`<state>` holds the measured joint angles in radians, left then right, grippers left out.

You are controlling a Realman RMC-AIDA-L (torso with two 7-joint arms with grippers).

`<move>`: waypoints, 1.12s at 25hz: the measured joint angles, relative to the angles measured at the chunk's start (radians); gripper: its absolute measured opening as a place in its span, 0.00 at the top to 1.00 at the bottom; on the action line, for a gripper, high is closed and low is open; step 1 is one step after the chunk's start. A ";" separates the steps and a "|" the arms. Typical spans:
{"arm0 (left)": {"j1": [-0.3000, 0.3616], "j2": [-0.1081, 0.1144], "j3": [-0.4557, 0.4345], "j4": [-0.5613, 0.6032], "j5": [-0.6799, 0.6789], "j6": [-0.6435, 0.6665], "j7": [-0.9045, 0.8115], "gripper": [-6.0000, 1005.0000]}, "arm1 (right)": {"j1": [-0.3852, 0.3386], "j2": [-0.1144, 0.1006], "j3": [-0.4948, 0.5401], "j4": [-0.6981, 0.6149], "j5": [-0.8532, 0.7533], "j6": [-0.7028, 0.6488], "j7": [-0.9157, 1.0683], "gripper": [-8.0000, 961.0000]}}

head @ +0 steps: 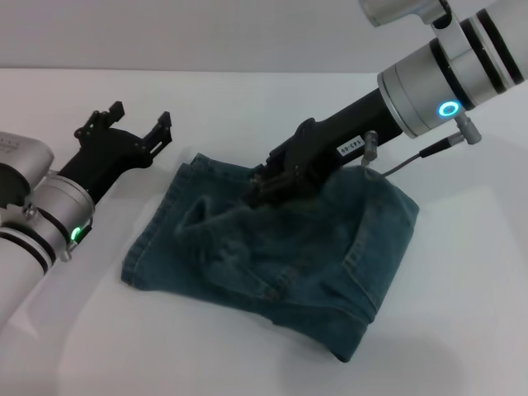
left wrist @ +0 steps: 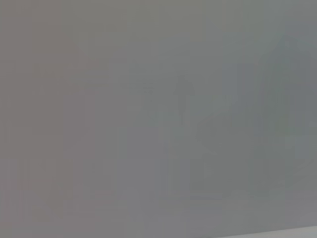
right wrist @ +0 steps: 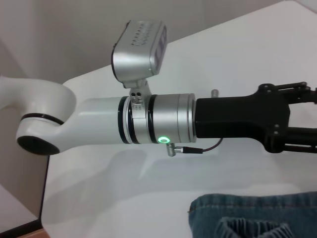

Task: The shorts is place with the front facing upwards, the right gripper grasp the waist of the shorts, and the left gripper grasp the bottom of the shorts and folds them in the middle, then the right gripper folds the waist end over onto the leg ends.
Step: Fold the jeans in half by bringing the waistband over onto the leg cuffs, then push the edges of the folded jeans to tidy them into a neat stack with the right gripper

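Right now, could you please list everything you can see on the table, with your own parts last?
shorts: one, blue denim, folded and rumpled at the middle of the table.
table: one, white, under everything.
right gripper: one, black, raised above the shorts, opening to let the cloth go.
left gripper: one, black, fingers open, above the table on the left beside the shorts, holding nothing.
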<state>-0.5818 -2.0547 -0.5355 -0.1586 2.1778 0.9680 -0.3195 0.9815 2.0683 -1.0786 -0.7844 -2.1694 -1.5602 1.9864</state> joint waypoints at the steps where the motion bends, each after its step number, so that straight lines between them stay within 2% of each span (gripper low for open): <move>1: 0.000 0.001 -0.006 0.003 0.000 0.000 0.000 0.20 | 0.001 0.000 0.000 0.001 0.000 0.002 0.000 0.78; 2: 0.000 0.001 -0.006 0.003 0.000 0.000 0.000 0.20 | 0.002 0.002 -0.001 0.000 -0.001 0.005 0.000 0.76; 5: -0.002 0.001 -0.007 0.012 -0.001 0.000 0.000 0.20 | 0.000 0.003 -0.001 -0.006 -0.001 0.010 -0.003 0.52; 11: -0.003 0.000 -0.014 0.017 -0.001 -0.001 0.000 0.20 | -0.007 0.003 -0.029 -0.005 -0.001 0.005 -0.007 0.41; 19: 0.000 0.000 -0.027 0.018 0.003 0.002 0.000 0.20 | -0.043 0.006 -0.069 0.029 0.004 -0.010 -0.008 0.41; 28: -0.004 -0.002 -0.028 0.017 0.004 -0.004 0.000 0.20 | -0.056 0.006 -0.168 0.062 0.037 -0.202 -0.029 0.42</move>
<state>-0.5854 -2.0564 -0.5631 -0.1415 2.1814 0.9640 -0.3198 0.9253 2.0740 -1.2462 -0.7229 -2.1327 -1.7625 1.9573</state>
